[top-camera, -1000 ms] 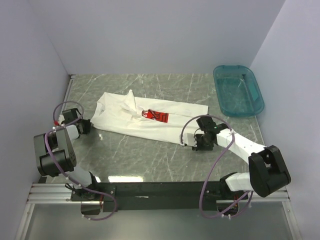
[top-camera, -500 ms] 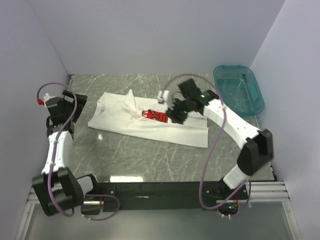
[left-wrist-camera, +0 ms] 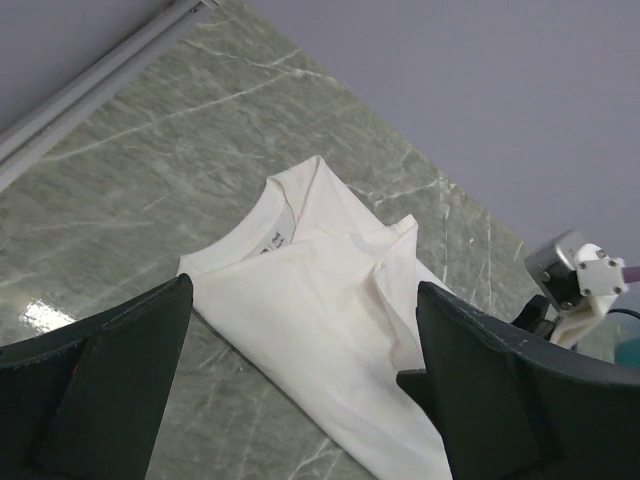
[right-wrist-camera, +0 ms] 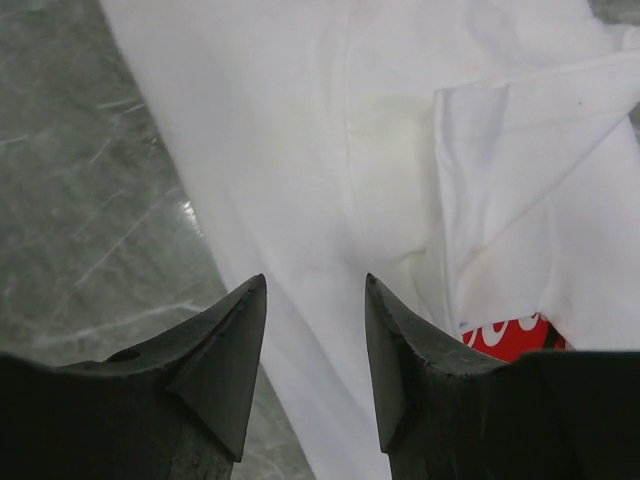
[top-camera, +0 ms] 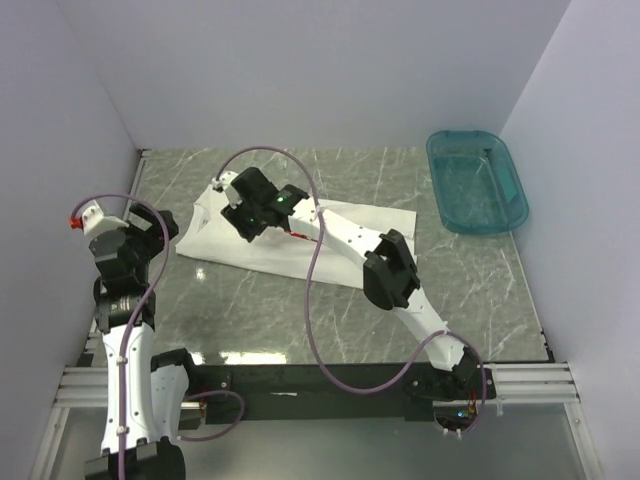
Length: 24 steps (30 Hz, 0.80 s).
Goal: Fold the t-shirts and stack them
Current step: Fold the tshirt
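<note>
**Ana:** How did your right gripper stand?

**Me:** My right gripper (right-wrist-camera: 312, 290) pointed down with its jaws partly spread and nothing pinched between them. White cloth showed through the gap. I could not tell whether the tips touched it.

**Ana:** What cloth was that?

**Me:** It was the t-shirt (top-camera: 250, 250). It lay flat on the desk (top-camera: 300, 310), folded into a long band from the left side towards the middle. My right arm reached across it from the near right, and the gripper was over its left part. Just to the right of that gripper a folded flap lay on top. A bit of the red print (right-wrist-camera: 505, 335) with white lettering peeked out under the flap.

**Ana:** And your left one?

**Me:** My left gripper (left-wrist-camera: 305, 300) was spread wide and held nothing. It hung above the desk just off the t-shirt's left end, apart from the cloth. Between its fingers I saw the collar (left-wrist-camera: 275, 215) with its small label at that near end. The folded body ran away from there towards my other arm.

**Ana:** Was anything else on the desk?

**Me:** A teal basin (top-camera: 475, 185) stood at the far right corner, close to the t-shirt's right end.
</note>
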Each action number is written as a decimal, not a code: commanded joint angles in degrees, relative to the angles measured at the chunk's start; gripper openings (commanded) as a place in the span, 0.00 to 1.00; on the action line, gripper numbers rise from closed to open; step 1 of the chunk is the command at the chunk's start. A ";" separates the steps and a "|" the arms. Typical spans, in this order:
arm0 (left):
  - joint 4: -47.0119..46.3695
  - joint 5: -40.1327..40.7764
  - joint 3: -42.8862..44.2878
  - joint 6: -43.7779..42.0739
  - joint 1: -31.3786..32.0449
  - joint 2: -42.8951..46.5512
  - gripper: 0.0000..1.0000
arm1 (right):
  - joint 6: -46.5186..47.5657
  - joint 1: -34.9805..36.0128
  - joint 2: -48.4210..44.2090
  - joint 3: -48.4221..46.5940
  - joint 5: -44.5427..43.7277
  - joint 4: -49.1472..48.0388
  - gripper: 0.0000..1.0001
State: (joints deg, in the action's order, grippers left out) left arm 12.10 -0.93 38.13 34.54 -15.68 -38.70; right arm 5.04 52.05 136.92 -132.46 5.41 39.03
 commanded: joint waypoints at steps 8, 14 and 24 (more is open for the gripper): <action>0.03 4.80 -0.16 -2.82 1.53 1.69 1.00 | -2.05 -0.28 4.92 -1.22 -18.33 -12.13 0.50; -0.50 3.21 -0.25 -2.47 1.62 0.99 1.00 | -1.70 -0.28 7.83 -2.80 -19.30 -12.57 0.50; -0.94 1.98 -0.51 -2.20 1.62 0.82 1.00 | -1.43 -0.37 10.12 -3.33 -20.26 -13.36 0.40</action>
State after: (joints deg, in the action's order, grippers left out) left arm 12.34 2.15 37.82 33.04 -14.15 -38.20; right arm 3.51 51.51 146.12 -133.23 -13.13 28.67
